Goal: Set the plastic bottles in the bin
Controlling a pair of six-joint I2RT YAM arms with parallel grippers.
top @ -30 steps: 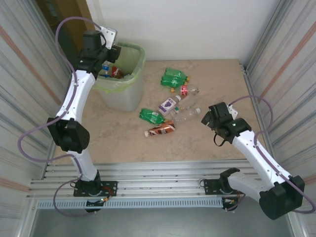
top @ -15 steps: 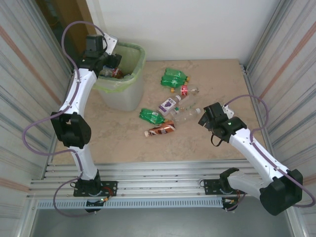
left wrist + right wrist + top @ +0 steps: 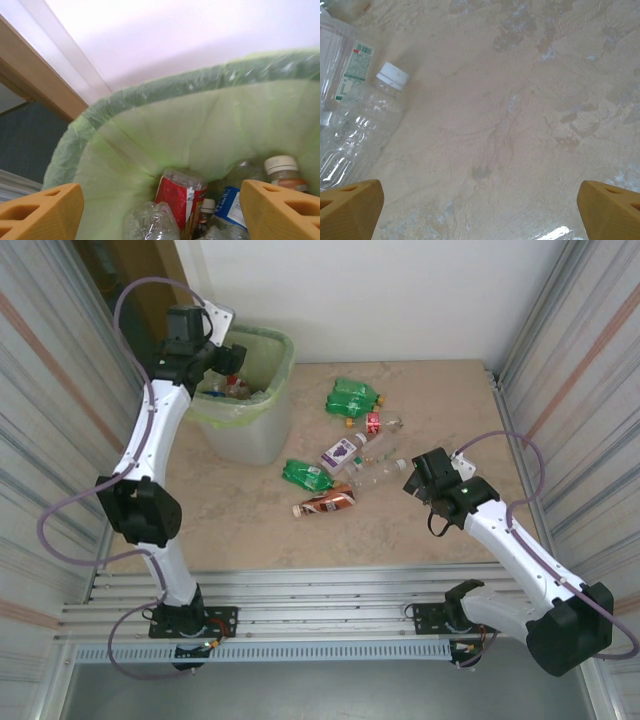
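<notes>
Tabletop [image 3: 430, 540], pale and mottled, carries everything. At its far left stands the bin [image 3: 252, 435], a green bag folded over its rim. The left gripper [image 3: 230, 355] hangs over the bin's far left corner, fingers [image 3: 42, 212] spread wide with nothing between them. The right gripper [image 3: 416, 478] hovers low over bare table right of centre, its claw also wide apart and empty.

Inside the bin lie a red-labelled bottle [image 3: 177, 195], a blue-labelled bottle [image 3: 227, 202], a white-capped bottle [image 3: 281, 167] and a crumpled clear bottle [image 3: 150, 222].

Loose on the table, mid-scene: a pair of green bottles [image 3: 353, 398] farthest, then a small red-labelled one [image 3: 377, 423], a purple-labelled bottle [image 3: 342, 451], a clear white-capped bottle [image 3: 375, 472] just left of the right gripper, a single green bottle [image 3: 305, 474], and nearest, a brown-labelled bottle [image 3: 325, 502].
</notes>
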